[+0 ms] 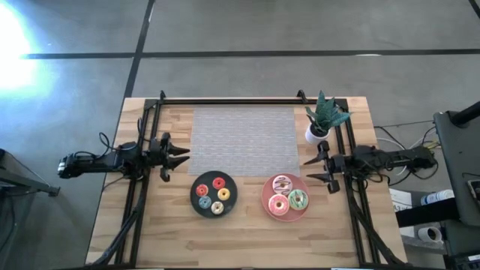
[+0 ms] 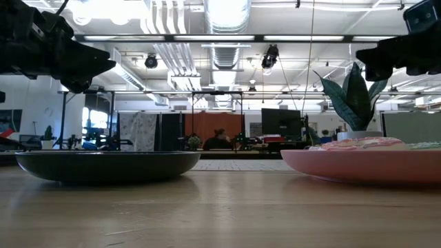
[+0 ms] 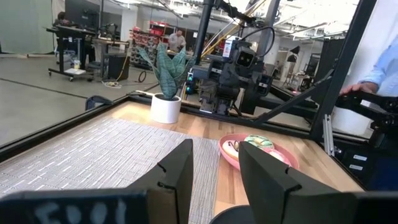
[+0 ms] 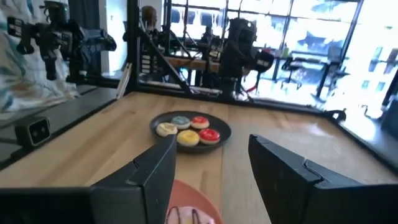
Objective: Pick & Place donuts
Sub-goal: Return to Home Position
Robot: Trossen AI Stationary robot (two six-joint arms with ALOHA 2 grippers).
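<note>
The left gripper [image 1: 182,158] hangs above the left side of the table [image 1: 247,244], its two fingers spread apart with nothing between them, pointing right. The right gripper [image 1: 309,169] faces it from the right side, fingers likewise parted and empty, pointing left. Between them, toward the near edge, two plates sit just beside each other without touching. The black plate [image 1: 231,206], on the left, carries five small rings: a red donut [image 1: 219,182] at its far side, an orange-red donut [image 1: 202,190] to the left, a yellow donut [image 1: 223,195] to the right, and a teal donut [image 1: 205,202] and a pale donut [image 1: 217,208] nearer. The pink plate [image 1: 267,191] holds three larger ones: a white-pink donut [image 1: 282,183] farthest, a pink donut [image 1: 279,204] near left, a green donut [image 1: 298,199] near right. Beyond the plates lies a grey woven mat [image 1: 246,141], with a potted plant [image 1: 324,120] at its far right
</note>
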